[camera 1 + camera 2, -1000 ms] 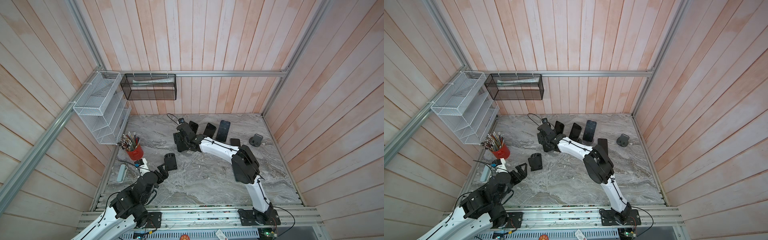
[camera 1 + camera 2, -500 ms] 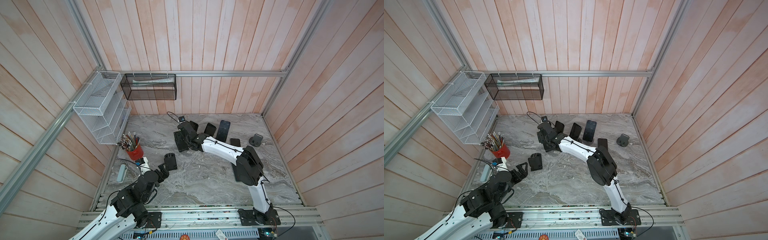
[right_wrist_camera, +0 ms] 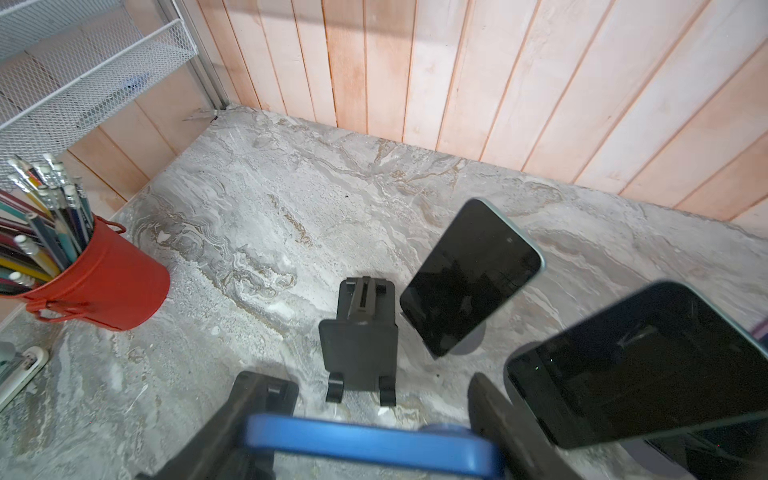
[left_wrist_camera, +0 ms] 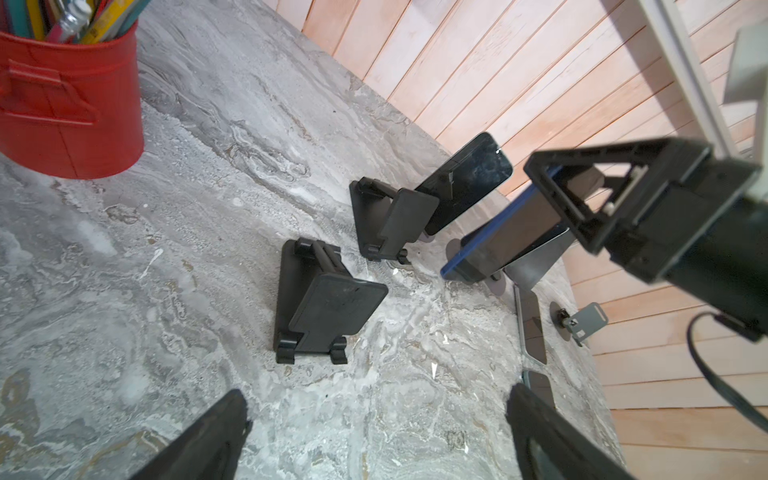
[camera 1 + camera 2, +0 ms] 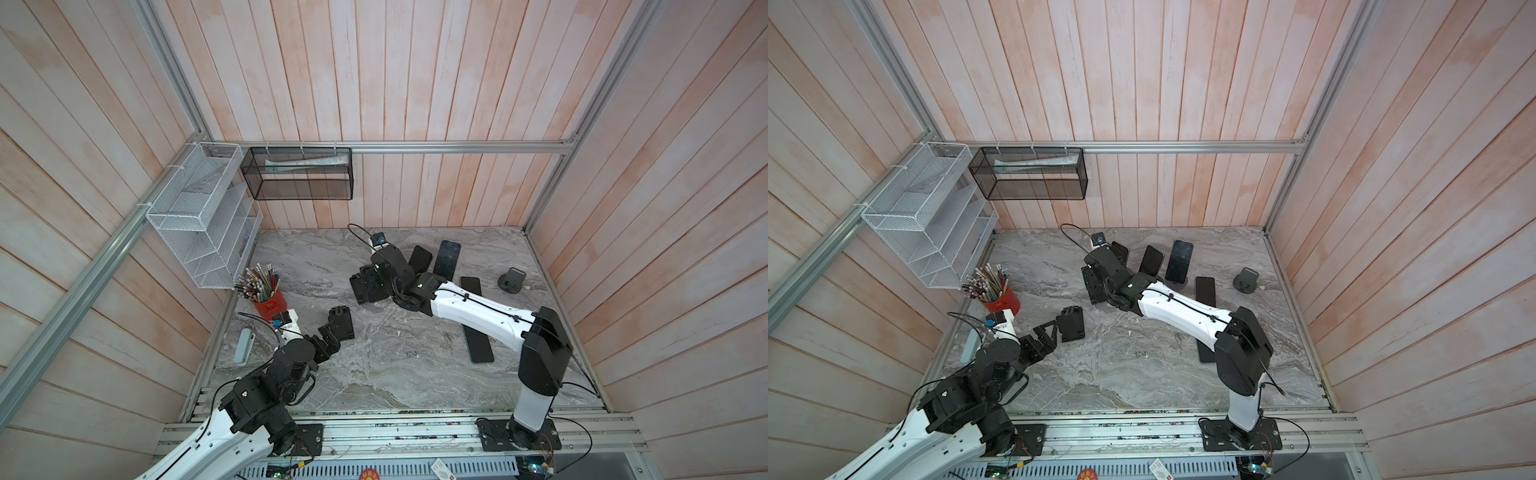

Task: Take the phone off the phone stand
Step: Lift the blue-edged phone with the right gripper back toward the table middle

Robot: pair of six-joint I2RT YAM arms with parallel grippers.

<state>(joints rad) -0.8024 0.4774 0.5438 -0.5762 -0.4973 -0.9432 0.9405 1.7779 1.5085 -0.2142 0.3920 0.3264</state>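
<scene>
Though aslant, blue-edged phone (image 3: 370,446) within right gripper (image 3: 374,409).

The blue-cased phone (image 3: 365,442) is blurred and cut off by the right wrist view's edge, between the fingers of the right gripper (image 3: 370,415). In both top views, mid-frame, that gripper hides it. Right of centre, the white forearm (image 5: 478,311) covers one end of a flat phone (image 5: 480,347).

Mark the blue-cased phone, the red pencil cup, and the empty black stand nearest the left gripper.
blue-cased phone (image 4: 507,237): left wrist view, dark face.
red pencil cup (image 4: 70,110): left wrist view, side wall.
empty black stand (image 4: 332,307): left wrist view, backrest plate.
</scene>
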